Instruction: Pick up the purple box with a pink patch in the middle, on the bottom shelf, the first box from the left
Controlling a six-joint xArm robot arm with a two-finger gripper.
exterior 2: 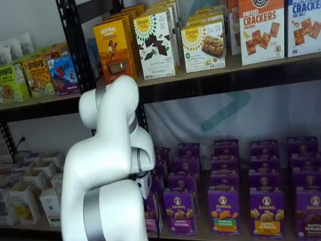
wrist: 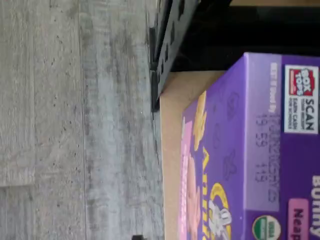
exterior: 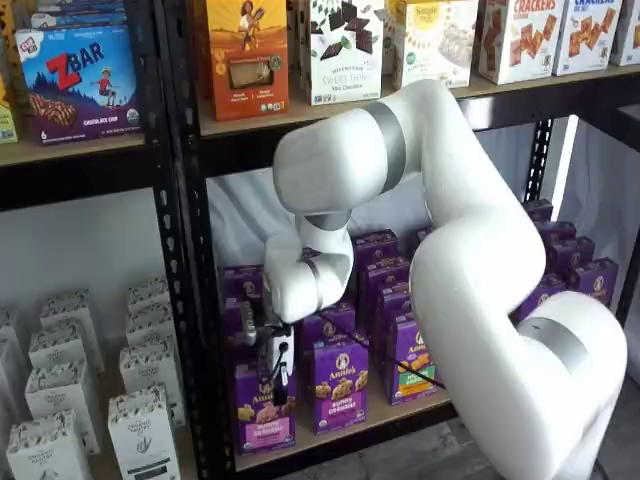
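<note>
The small upright purple Annie's carton with a pink band across its front [exterior: 262, 405] is standing at the left end of the tan wooden bottom shelf board [exterior: 350, 428], its long axis vertical and its printed face pointing out toward the cameras. In a shelf view the white-bodied gripper with black fingers [exterior: 280, 385] is hanging over the carton's upper front, covering the logo; whether the fingers are spread or pinching the carton cannot be told from here. At three o'clock from it, a purple carton with a violet band [exterior: 337, 385] is standing just beside it. In the wrist view the carton [wrist: 250, 150] is filling one side, showing its purple top panel with a Box Tops patch and a stamped date, cut off at the edges. In a shelf view [exterior 2: 152, 213] the white arm is hiding most of the carton.
</note>
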